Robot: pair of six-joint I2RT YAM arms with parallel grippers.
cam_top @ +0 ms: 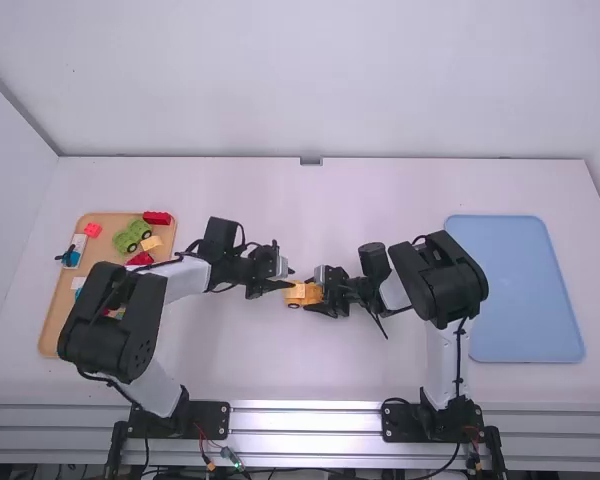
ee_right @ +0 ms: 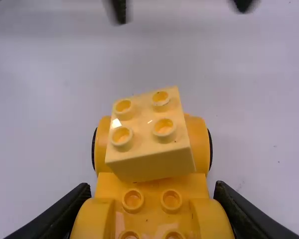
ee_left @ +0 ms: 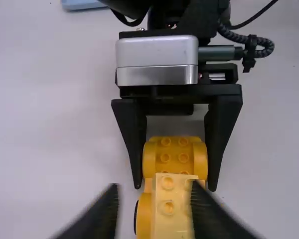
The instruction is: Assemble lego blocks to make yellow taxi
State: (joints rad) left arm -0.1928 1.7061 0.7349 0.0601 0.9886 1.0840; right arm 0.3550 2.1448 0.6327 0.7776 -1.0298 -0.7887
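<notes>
Left end effector [ee_right: 183, 14] closing, empty; right end effector [ee_left: 175, 186] closed on yellow wheeled base [ee_right: 152, 191] over mid-desk [cam_top: 270, 360], pale yellow block [ee_right: 148, 132] atop it, askew, so seating that square likely remains.

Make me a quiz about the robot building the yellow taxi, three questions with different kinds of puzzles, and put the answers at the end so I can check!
1. How many round bumps are on top of the pale yellow block that sits crooked on the taxi's body?
2. True or false: the right claw grips the taxi's body while the left claw is closing.
3. What colour is the big tray beside the right arm?
a) green
b) blue
c) red

Key: 1: four. 2: true. 3: b.
</notes>
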